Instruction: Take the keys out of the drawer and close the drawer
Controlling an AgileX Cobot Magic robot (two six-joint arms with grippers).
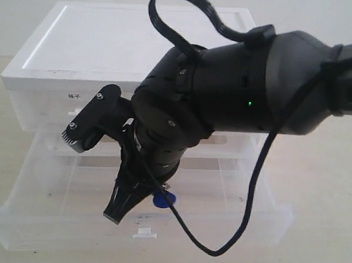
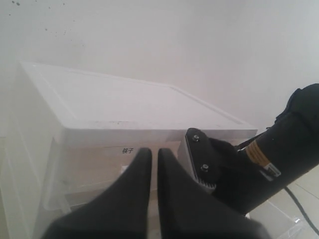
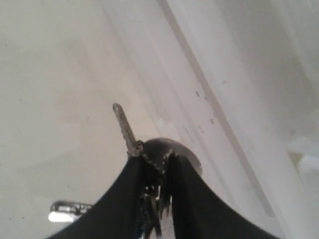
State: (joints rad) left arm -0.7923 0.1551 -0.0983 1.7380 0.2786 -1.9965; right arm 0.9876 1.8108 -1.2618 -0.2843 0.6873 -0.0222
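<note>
Our right gripper [image 3: 155, 164] is pinched narrow on the keys [image 3: 125, 127]. One blade pokes out past the fingertips and the blue fob [image 1: 163, 198] sits just beside them, inside the pulled-out drawer [image 1: 64, 235]. Our left gripper [image 2: 151, 154], fingers pressed together on nothing, hangs facing the cabinet [image 2: 124, 107].

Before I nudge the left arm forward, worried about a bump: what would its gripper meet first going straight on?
The left gripper would probably meet the upper drawer's labelled front first, though depth is unclear.
</note>
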